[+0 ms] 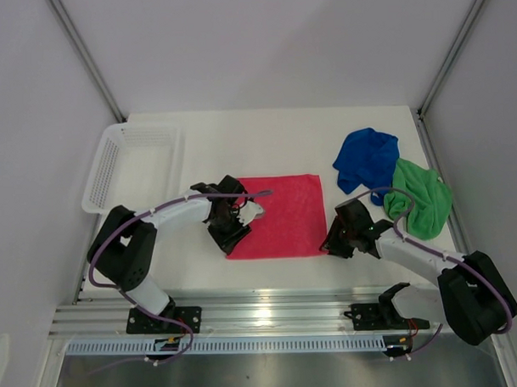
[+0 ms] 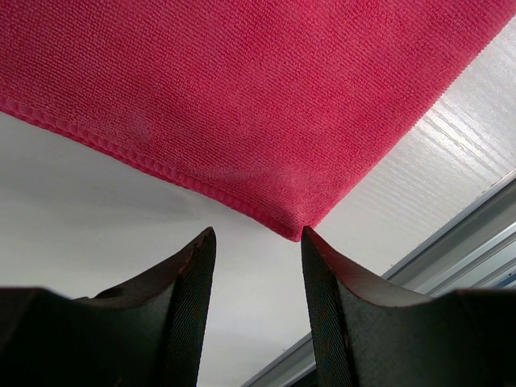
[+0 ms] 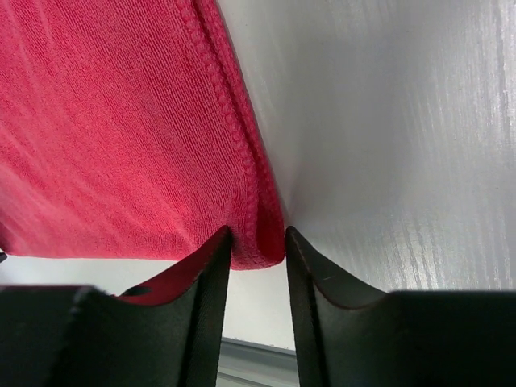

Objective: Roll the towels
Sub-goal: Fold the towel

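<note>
At the centre of the bench (image 1: pixel 240 143), the pink-red towel (image 1: pixel 280 214) lies spread flat. Left hand (image 2: pixel 258 234): fingers apart, with the towel's near-left corner just ahead of the gap and not gripped. Right hand (image 3: pixel 258 234): fingers closing on the near-right corner, cloth not yet gripped. The blue towel (image 1: pixel 368 156) and green towel (image 1: pixel 422 198) lie crumpled and touching at the right. A white mesh basket (image 1: pixel 113 165) stands at the far left.

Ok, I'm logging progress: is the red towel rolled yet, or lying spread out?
Spread out. From above the red towel lies as a flat open square on the table, with no roll visible along any edge.
</note>
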You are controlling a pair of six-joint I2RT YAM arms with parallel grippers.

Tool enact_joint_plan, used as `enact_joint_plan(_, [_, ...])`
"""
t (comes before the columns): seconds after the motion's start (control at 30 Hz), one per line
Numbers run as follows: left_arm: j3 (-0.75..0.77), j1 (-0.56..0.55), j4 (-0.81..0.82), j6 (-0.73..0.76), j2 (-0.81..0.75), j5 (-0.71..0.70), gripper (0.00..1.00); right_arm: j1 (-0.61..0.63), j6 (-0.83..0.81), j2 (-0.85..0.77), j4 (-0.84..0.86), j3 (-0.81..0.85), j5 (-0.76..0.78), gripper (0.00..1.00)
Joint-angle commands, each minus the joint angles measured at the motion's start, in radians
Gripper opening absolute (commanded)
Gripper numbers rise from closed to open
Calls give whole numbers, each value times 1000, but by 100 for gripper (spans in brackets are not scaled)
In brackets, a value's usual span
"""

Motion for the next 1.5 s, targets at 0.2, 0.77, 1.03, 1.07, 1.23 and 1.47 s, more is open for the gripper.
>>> enact_joint_plan(0.2, [-3, 5, 13, -15, -16, 24, 50, 3, 30, -47, -3, -11, 82, 18])
enact_joint_plan(0.77, [-52, 227, -9, 9, -181, 69, 50, 132, -294, 336, -304, 567, 392, 0])
enact_joint_plan(1.03, [-78, 310, -3, 14, -211, 61, 51, 405, -503, 674, -393, 1018, 472, 0])
enact_joint_plan(1.07, [-76, 319, -3, 14, -212, 61, 51, 430, -547, 741, -399, 1057, 477, 0])
enact_joint_plan(1.23, [-82, 369, -1, 19, -226, 61, 51, 557, -648, 866, -413, 1236, 495, 0])
enact_joint_plan(1.47, [-95, 381, 13, 20, -214, 61, 51, 609, -721, 838, -332, 1174, 437, 0])
